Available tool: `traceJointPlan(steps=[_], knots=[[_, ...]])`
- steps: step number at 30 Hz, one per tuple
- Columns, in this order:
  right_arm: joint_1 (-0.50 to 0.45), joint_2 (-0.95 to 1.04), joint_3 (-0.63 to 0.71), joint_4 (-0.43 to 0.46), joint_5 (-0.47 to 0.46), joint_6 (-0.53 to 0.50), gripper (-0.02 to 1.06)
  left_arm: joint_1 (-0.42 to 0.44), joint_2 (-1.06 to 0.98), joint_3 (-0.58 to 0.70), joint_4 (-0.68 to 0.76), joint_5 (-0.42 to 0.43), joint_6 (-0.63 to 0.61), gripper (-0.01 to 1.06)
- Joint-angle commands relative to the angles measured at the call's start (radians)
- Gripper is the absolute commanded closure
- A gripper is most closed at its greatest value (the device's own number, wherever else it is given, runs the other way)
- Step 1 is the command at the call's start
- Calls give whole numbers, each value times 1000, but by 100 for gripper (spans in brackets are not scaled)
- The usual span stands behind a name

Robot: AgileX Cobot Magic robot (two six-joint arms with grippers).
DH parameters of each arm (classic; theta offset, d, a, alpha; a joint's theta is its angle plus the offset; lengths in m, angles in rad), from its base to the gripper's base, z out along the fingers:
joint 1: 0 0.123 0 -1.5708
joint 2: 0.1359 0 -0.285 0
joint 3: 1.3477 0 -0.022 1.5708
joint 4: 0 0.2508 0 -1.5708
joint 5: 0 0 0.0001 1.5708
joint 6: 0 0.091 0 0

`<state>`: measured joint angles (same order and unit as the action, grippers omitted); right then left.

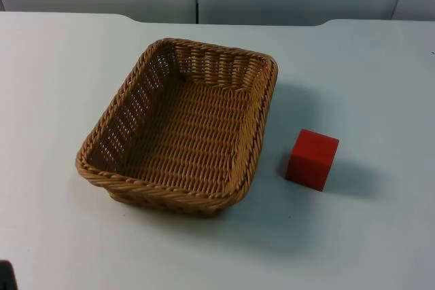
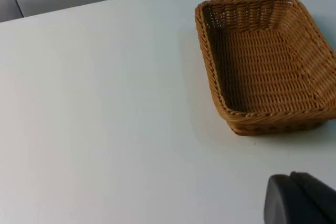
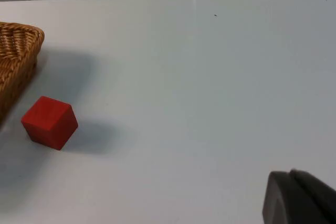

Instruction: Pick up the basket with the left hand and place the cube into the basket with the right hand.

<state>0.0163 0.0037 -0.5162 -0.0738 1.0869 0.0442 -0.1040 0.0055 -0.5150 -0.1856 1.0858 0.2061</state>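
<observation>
One red cube [image 1: 312,159] sits on the white tabletop [image 1: 380,86] just beside the right wall of the empty wicker basket [image 1: 102,171], apart from it, while both arms wait off the objects and their fingers [image 2: 299,200] are shut.

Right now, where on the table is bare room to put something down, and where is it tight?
Bare table lies left of the basket, in front of it, and right of the red cube toward the far edge. The tight place is the narrow strip between basket and cube; they are apart, but close. The basket holds nothing.
</observation>
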Motion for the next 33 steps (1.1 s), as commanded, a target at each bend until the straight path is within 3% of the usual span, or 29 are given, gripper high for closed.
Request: traceJointPlan(steps=[1,5,8,11,15,20,27,33], knots=[[2,-4,7,1,-8,0,105,0,-6,0,-7,-1,-3,105],[2,-4,7,1,-8,0,105,2,-6,-17,-62,-75,-83,105],[2,-4,7,1,-8,0,105,2,69,-19,-247,-204,-219,105],[2,-4,7,1,-8,0,105,2,192,-19,-360,-212,-219,105],[2,-4,7,1,-8,0,105,2,417,-19,-475,-241,-128,105],[2,-4,7,1,-8,0,105,2,745,-19,-740,-364,119,105],[2,-4,7,1,-8,0,105,2,1012,-19,-952,-405,207,105],[2,-4,7,1,-8,0,105,2,1191,13,-980,-476,206,105]])
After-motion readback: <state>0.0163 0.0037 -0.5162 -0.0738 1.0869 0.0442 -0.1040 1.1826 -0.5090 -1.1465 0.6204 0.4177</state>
